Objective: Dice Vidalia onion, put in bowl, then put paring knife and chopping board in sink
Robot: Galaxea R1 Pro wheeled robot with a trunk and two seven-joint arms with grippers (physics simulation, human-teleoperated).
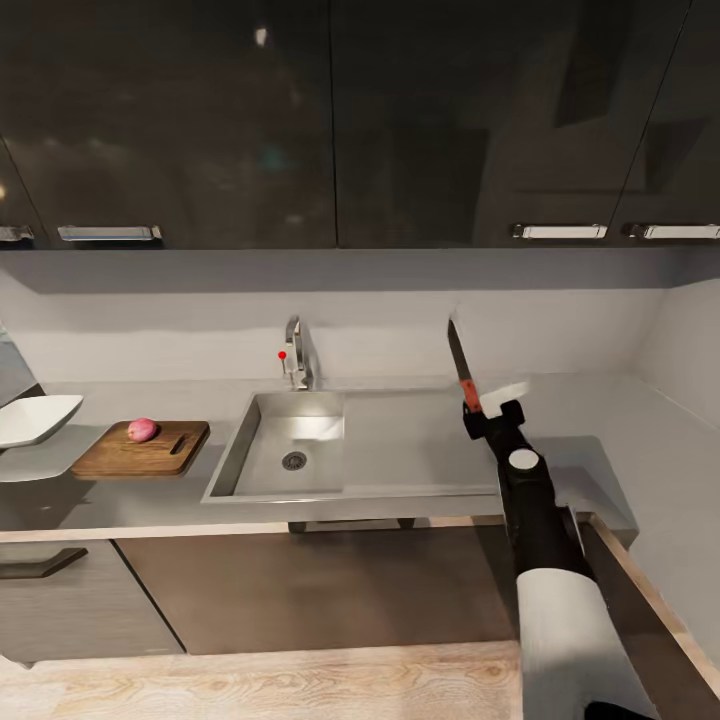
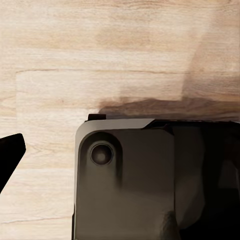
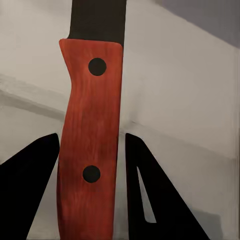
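The Vidalia onion, a small pinkish ball, rests whole on the brown chopping board, which lies on the countertop left of the sink. At the far left stands the white bowl. My right gripper hangs above the sink's drainboard, shut on the paring knife, whose dark blade points up. Up close, the red handle sits between the black fingers. One dark finger of my left gripper hangs over the wooden floor; its state is unclear.
A chrome tap with a red knob stands behind the basin. Dark wall cabinets hang overhead. The worktop turns a corner at the right. Dark base cabinets run below, and part of my own dark body is over the floor.
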